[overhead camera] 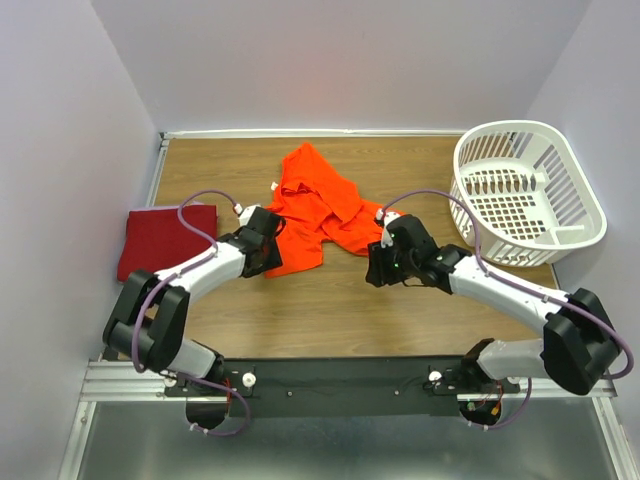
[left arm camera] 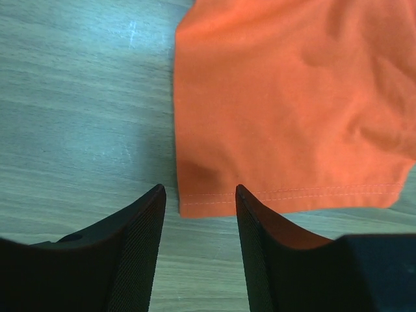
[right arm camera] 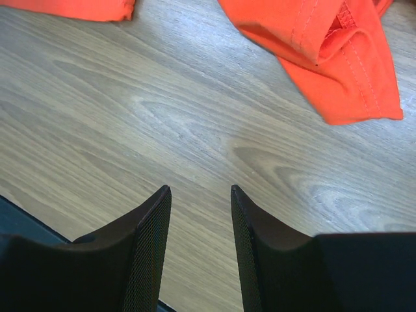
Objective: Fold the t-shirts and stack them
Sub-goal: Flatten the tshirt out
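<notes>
The bright orange-red cloth t-shirt point(overhead camera: 315, 205) lies crumpled and unfolded toward the far middle of the brown wood-grain table point(overhead camera: 330, 320). The dark crimson red t-shirt point(overhead camera: 165, 240) sits as a folded square at the table's left edge, apart from it. The white plastic lattice laundry basket point(overhead camera: 525, 190) stands at the far right, out of play.

The step in hand looks like taking hold of the orange shirt so it can be spread flat before folding. The left arm's black two-finger gripper point(left arm camera: 200, 192) is unclenched and grasps nothing. In the left wrist view its fingers point(left arm camera: 146, 227) stand apart, with the corner of the stitched bottom hem lying between and just ahead of the tips, and one finger overlapping the cloth. The right arm's black gripper point(right arm camera: 200, 190) is likewise parted and empty. It hangs over bare wood, with what looks like an orange sleeve point(right arm camera: 338, 71) ahead and off to one side, not touching.

To do this well, the left gripper should probably get low enough for one finger to slide under the hem corner. The cloth should be seated well between the pads, since a shallow pinch on thin fabric would likely slip. The right gripper would need to reach a matching corner or the sleeve, so both arms can draw the shirt apart evenly. Pulls are best kept gentle and close to the table, and directed away from the folded crimson shirt so that it is not disturbed
</notes>
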